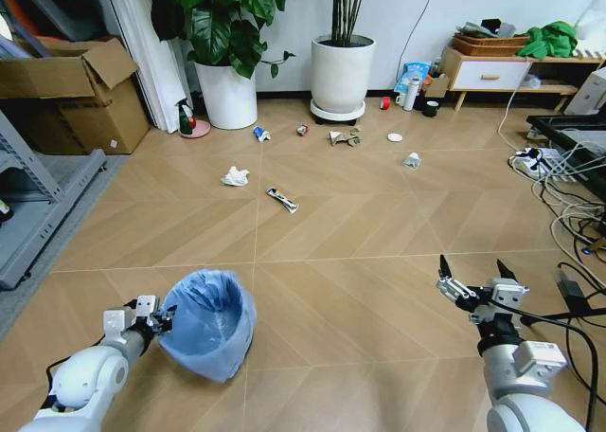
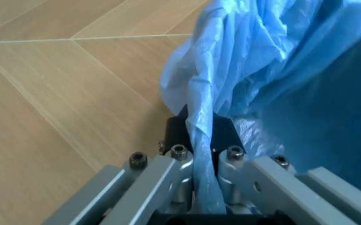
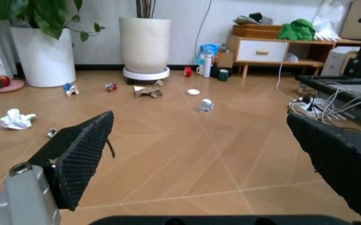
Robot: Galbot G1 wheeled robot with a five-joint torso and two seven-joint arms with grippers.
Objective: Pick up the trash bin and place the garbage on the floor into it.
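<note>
- Fingers (image 2: 167,176) of the left gripper (image 1: 163,320) are pinched tight on the rim of the trash bin (image 1: 210,323), the light-blue bag squeezed between them.
- That arm reaches in from the near left, forearm low, gripper pointing right toward the bin.
- Held there, the bin tilts, its mouth facing up and left, its narrower base toward the near right.
- Right gripper (image 1: 476,273) rises at the near right with its black fingers spread wide, holding nothing, pointing far.
- Garbage lies scattered on the floor (image 1: 360,233) farther off: crumpled paper (image 1: 235,176), a flattened wrapper (image 1: 282,200), a blue can (image 1: 260,134), cardboard bits (image 1: 344,137), a white lid (image 1: 395,137).
</note>
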